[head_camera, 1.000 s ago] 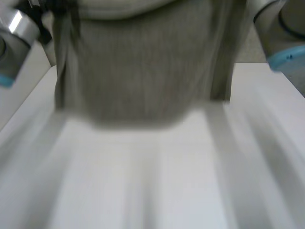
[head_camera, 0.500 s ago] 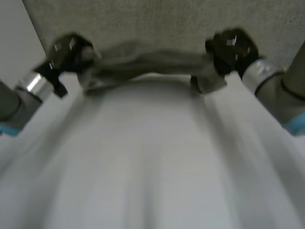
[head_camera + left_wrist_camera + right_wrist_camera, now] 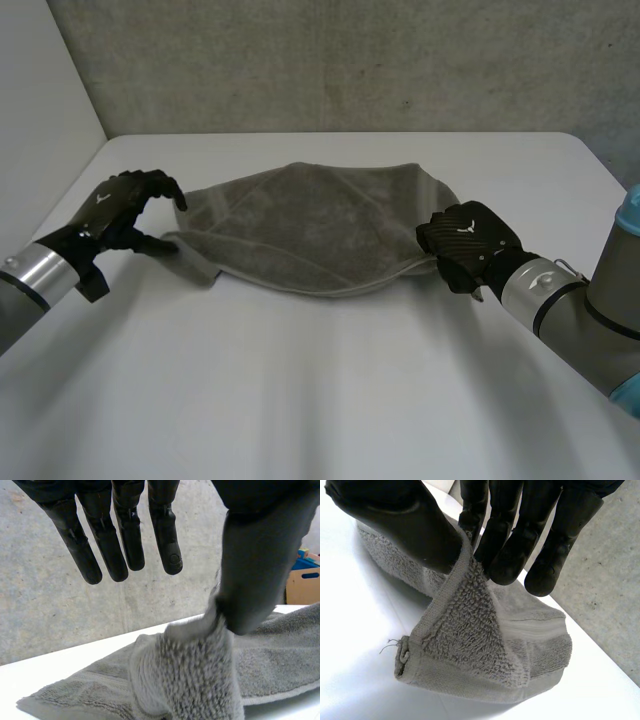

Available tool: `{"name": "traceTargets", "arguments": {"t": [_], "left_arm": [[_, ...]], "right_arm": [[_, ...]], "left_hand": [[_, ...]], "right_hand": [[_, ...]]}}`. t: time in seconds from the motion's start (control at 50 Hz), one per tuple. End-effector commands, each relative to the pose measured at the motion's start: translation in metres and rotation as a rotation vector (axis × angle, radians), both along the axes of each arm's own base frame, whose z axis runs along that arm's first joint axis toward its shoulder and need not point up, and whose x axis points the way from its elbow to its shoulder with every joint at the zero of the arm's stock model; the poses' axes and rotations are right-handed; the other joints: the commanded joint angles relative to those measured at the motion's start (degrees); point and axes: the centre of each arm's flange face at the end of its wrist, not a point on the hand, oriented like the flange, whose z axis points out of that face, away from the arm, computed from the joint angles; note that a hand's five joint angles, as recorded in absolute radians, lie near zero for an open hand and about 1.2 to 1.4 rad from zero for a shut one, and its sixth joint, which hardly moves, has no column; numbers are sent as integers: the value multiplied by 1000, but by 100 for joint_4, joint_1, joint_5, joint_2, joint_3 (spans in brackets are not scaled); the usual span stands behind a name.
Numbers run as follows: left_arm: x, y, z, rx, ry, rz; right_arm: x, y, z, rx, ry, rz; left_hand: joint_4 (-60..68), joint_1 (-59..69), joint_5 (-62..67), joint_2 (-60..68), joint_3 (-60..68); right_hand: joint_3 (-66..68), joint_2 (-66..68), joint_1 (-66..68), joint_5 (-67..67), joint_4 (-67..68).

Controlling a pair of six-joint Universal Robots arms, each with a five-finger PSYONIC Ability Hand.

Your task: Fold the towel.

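A grey towel [image 3: 320,225] lies folded over on the white table [image 3: 320,400], its long fold running between my two hands. My left hand [image 3: 115,205] is at the towel's left corner, open. Its fingers [image 3: 125,535] are curved and spread away from the thumb [image 3: 255,580], whose tip rests against a raised tuft of the towel [image 3: 190,680]. My right hand [image 3: 465,240] is at the towel's right end. There its thumb [image 3: 395,520] and fingers [image 3: 515,545] pinch the hemmed corner of the towel [image 3: 470,645], lifted slightly off the table.
A grey concrete wall [image 3: 350,60] stands behind the table's far edge. The table's left edge runs just behind my left arm. A cardboard box [image 3: 305,582] with something blue on it sits beyond the table, past the towel.
The towel, held up before the camera a second ago, has come down and forward onto the table with both hands. My left hand's fingers have opened off the corner.
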Motion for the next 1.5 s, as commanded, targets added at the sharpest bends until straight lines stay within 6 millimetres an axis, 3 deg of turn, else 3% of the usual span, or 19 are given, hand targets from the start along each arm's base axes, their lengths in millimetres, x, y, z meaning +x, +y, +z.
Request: {"name": "traceTargets", "arguments": {"t": [0.02, 0.14, 0.22, 0.36, 0.42, 0.46, 0.56, 0.78, 1.2, 1.26, 1.3, 1.32, 1.38, 1.42, 1.44, 1.46, 1.48, 1.5], "left_arm": [[-6, 22, 26, 5, 6, 19], [-20, 41, 36, 47, 9, 42], [-43, 55, 45, 31, -3, 70], [-44, 44, 60, -45, -63, 216], [-41, 42, 47, 16, -144, 269], [-40, 44, 24, 87, -264, 276], [-43, 54, 7, 99, -410, 253], [-36, 34, -3, 36, -444, 370], [-27, 25, -23, 82, -466, 386], [-26, 24, -30, 103, -473, 384], [-28, 22, -37, 121, -473, 367], [-28, 22, -37, 121, -473, 367], [-29, 16, -33, 110, -466, 367], [-30, 14, -24, 92, -460, 363], [-32, 13, -14, 74, -453, 354], [-34, 12, 6, 30, -438, 346], [-34, 12, 6, 30, -438, 346], [-37, 12, 36, -42, -410, 338]], "right_arm": [[2, 2, 0, 3, 0, 5], [2, 3, -1, 6, 0, 4], [1, 4, -3, 13, 2, 4], [2, 5, -4, 15, 4, 6], [2, 6, -5, 19, 5, 8], [2, 7, -5, 20, 7, 7], [2, 7, -5, 20, 7, 10], [1, 10, -9, 33, 13, 10], [0, 12, -11, 40, 16, 6], [-1, 10, -10, 38, 17, -5], [-3, 5, -7, 36, 4, -21], [-3, 5, -7, 36, 4, -21], [-3, -1, 5, 0, -8, -37], [-3, -8, 41, -87, -53, -62], [-3, -8, 42, -87, -53, -62], [-4, -10, 65, -126, -83, -83], [-4, -10, 65, -126, -83, -83], [-7, -10, 92, -163, -120, -104]], "left_hand": [[-230, -96, -6, -176, -230], [-146, -12, 78, -91, -146], [-96, 38, 128, -41, -96], [-112, 22, 112, -58, -112], [-112, 22, 112, -58, -112], [-162, -28, 62, -108, -162], [-213, -79, 11, -159, -213], [-213, -79, 11, -159, -213], [-197, -63, 27, -142, -197], [359, 493, 583, 413, 359], [4555, 4689, 4779, 4609, 4555], [4578, 4712, 4802, 4633, 4578], [4579, 4713, 4803, 4633, 4579], [4579, 4713, 4803, 4633, 4579], [4579, 4713, 4803, 4633, 4579], [4579, 4713, 4803, 4633, 4579], [4579, 4713, 4803, 4633, 4579], [4579, 4713, 4803, 4633, 4579]], "right_hand": [[443, 367, 435, 207, 336], [443, 367, 435, 207, 336], [443, 367, 435, 207, 336], [443, 367, 435, 207, 336], [443, 367, 435, 207, 336], [443, 367, 435, 207, 336], [443, 367, 435, 207, 336], [443, 367, 435, 207, 336], [443, 367, 435, 207, 336], [443, 367, 435, 207, 336], [443, 367, 435, 207, 336], [443, 367, 435, 207, 336], [443, 367, 435, 207, 336], [443, 367, 435, 207, 336], [443, 367, 435, 207, 336], [443, 367, 435, 207, 336], [443, 367, 435, 207, 336], [443, 367, 435, 207, 336]]}}
